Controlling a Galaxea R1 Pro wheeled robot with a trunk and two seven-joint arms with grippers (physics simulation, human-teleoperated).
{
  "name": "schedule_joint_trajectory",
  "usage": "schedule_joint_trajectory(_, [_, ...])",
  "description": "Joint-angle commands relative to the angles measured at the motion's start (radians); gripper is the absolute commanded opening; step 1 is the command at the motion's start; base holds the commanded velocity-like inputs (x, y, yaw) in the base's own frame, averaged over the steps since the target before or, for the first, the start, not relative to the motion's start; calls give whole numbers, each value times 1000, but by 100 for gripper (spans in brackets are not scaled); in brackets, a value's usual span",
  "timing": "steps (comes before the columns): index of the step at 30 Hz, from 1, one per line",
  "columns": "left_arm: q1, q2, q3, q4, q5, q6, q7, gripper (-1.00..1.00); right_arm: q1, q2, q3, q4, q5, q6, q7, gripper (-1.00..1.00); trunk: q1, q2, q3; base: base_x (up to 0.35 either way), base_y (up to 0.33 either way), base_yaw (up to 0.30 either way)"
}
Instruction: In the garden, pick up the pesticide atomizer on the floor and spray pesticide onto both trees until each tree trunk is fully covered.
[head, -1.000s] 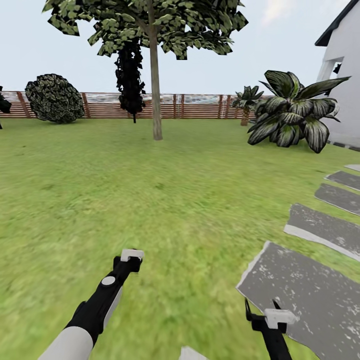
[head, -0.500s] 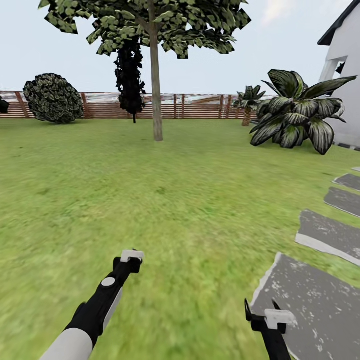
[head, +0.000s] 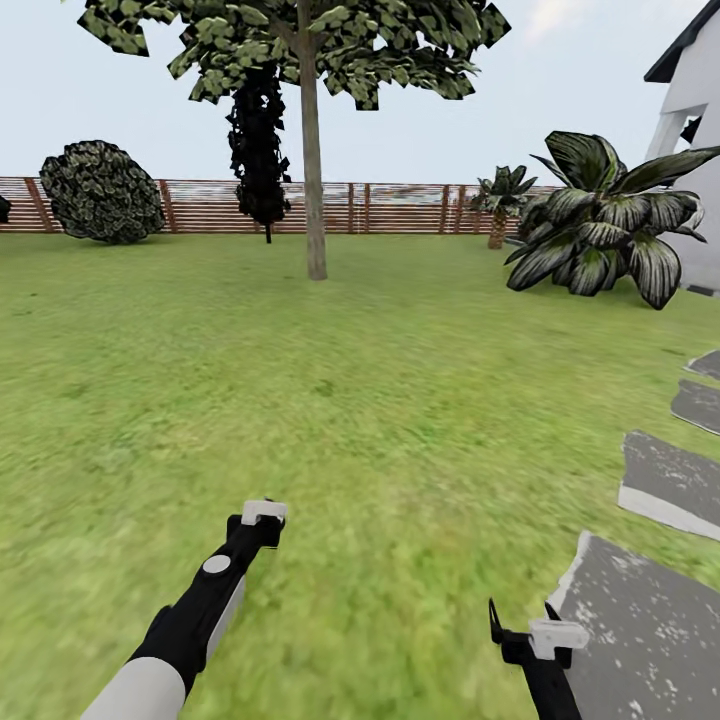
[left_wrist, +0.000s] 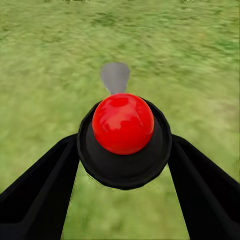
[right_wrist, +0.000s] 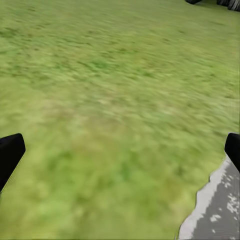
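Head view: the tree (head: 312, 140) stands at upper centre, its pale tree trunk (head: 314, 190) running near-vertical, leaning slightly, before the wooden fence (head: 400, 208). The floor (head: 380, 400) fills the middle; grey paving slabs (head: 650, 620) lie lower right. The left gripper (left_wrist: 122, 150) is clamped on a black atomizer (left_wrist: 125, 160) with a red cap (left_wrist: 123, 123), its axis pointing away over the grass. The right gripper (right_wrist: 120, 150) shows fingers (right_wrist: 10, 152) wide apart, holding nothing.
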Motion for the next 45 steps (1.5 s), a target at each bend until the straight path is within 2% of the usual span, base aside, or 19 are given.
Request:
schedule_joint_trajectory(1, [0,0,0,0,0,0,-1,-100,0,0,0,0,0,0,0,100,0,0,0,325,83,0])
schedule_joint_trajectory(45, [0,-12,0,0,-2,0,0,-100,0,0,1,0,3,0,0,100,0,0,0,325,83,0])
